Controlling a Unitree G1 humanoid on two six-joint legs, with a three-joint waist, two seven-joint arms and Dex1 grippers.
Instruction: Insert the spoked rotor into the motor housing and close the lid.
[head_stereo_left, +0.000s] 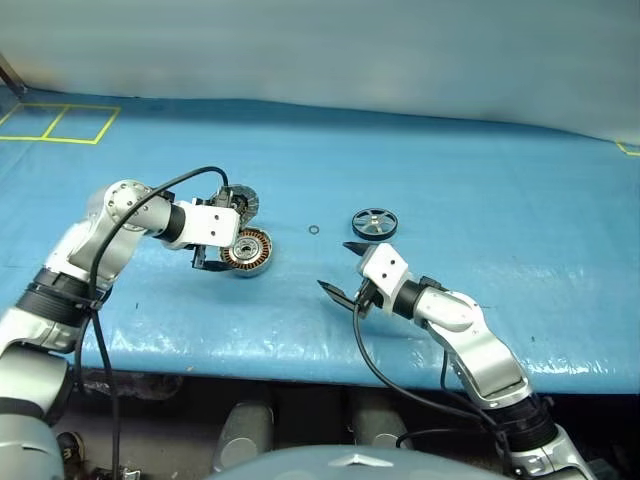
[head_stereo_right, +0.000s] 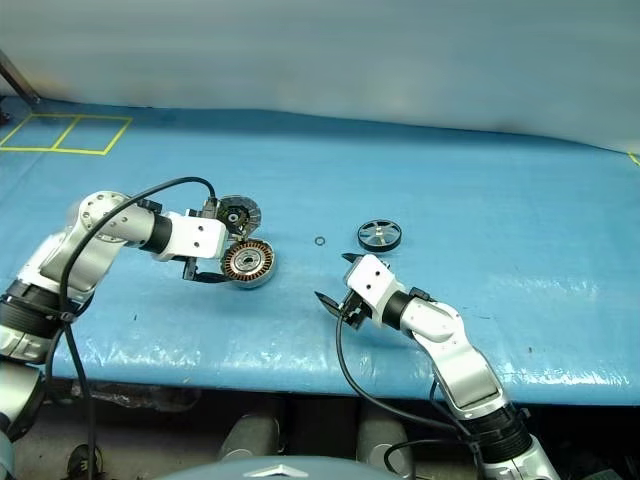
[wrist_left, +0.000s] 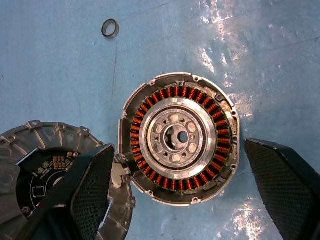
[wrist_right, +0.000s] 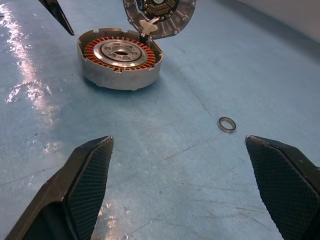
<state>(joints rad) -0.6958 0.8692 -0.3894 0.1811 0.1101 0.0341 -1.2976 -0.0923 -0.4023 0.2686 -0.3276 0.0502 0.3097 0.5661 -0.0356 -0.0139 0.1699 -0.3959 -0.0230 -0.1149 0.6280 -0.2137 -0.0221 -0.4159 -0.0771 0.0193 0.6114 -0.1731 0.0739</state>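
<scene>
No writing is legible. Both pincers, left (head_stereo_left: 214, 252) and right (head_stereo_left: 342, 268), are spread and empty; a small ring (head_stereo_left: 314, 231) lies between the motor housing (head_stereo_left: 248, 251) and the spoked rotor (head_stereo_left: 374, 223).

No readable text, label, brand or number anywhere. Only yellow tape lines (head_stereo_left: 60, 122) on the blue table cover (head_stereo_left: 450, 180), forming plain rectangles without letters. On the circuit board inside the lid (wrist_left: 45, 165), only small components, with no marking clear enough to read. Nothing printed on the motor housing (wrist_left: 179, 137), and nothing on the spoked rotor (head_stereo_left: 374, 223).
</scene>
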